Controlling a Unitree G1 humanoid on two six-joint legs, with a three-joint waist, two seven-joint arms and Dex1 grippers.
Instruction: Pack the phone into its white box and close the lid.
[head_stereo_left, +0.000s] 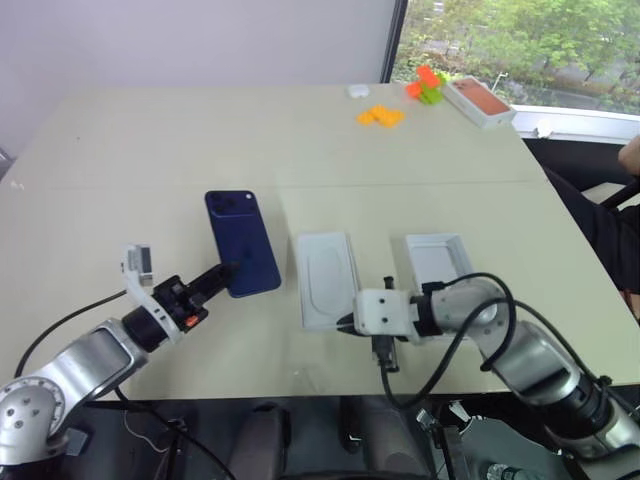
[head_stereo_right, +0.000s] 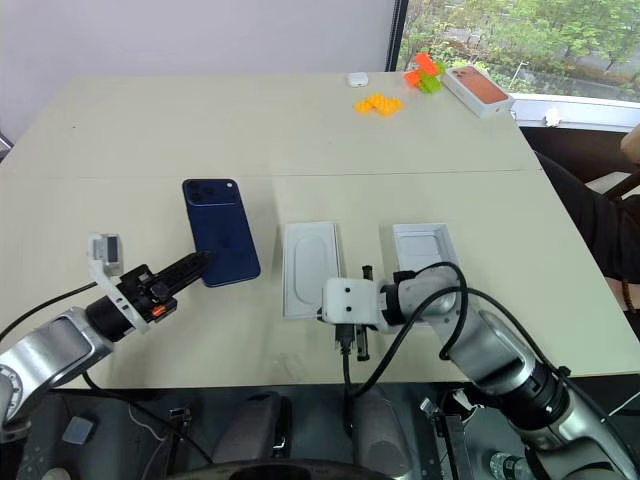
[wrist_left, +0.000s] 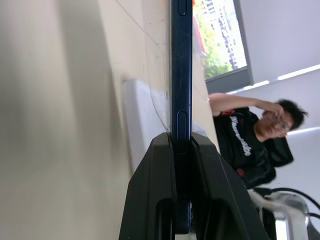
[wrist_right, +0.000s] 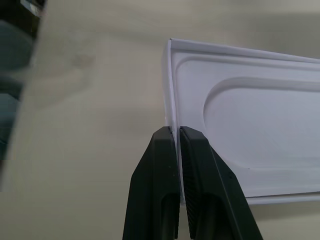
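The dark navy phone (head_stereo_left: 241, 240) is held back up above the table, left of centre, camera bump at the far end. My left gripper (head_stereo_left: 227, 269) is shut on its left long edge, toward the near end; the left wrist view shows the phone (wrist_left: 181, 65) edge-on between the black fingers (wrist_left: 162, 165). The white box (head_stereo_left: 324, 278), a shallow tray with an oval-recessed insert, sits to the phone's right. My right gripper (wrist_right: 175, 131) is shut on the rim at its near right corner. The lid (head_stereo_left: 437, 260) lies open side up further right, partly behind my right arm.
At the far right of the table lie orange bricks (head_stereo_left: 381, 116), an orange and green toy (head_stereo_left: 428, 85), a white box with an orange-red top (head_stereo_left: 478, 101) and a small white object (head_stereo_left: 357, 90). A person (wrist_left: 255, 135) sits beyond the right edge.
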